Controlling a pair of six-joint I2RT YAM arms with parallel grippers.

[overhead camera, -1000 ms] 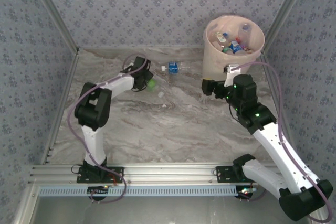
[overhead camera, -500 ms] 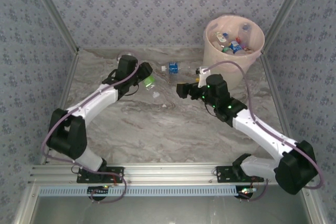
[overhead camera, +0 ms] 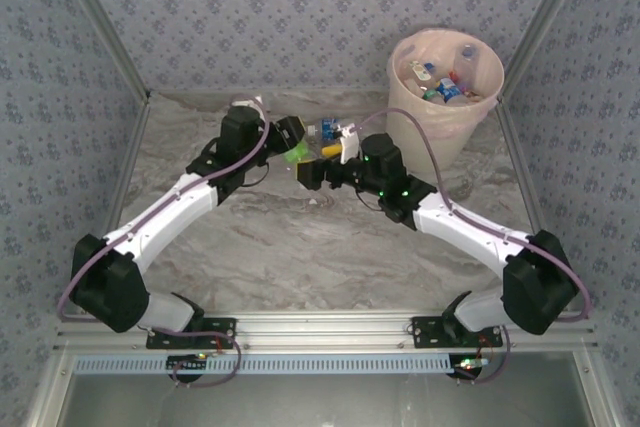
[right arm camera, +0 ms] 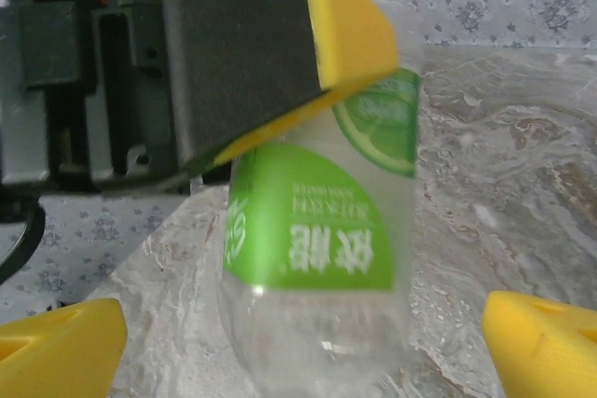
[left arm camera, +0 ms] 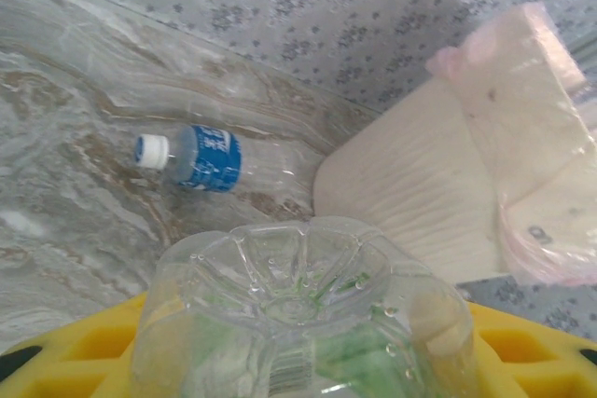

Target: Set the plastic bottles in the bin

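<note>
The left gripper (overhead camera: 291,137) pinched the green-labelled bottle (right arm camera: 317,258) clear of the table, apparently offering it to the right gripper (right arm camera: 303,333), whose jaws stood spread either side. The bin (overhead camera: 420,132) sat at their two o'clock, with a blue-labelled bottle (left arm camera: 201,157) lying near it.

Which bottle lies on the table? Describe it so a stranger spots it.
Find the cream bin at the back. Left of its base a clear bottle lies on the table. Blue label, white cap; the nearby green-label bottle is held.
</note>
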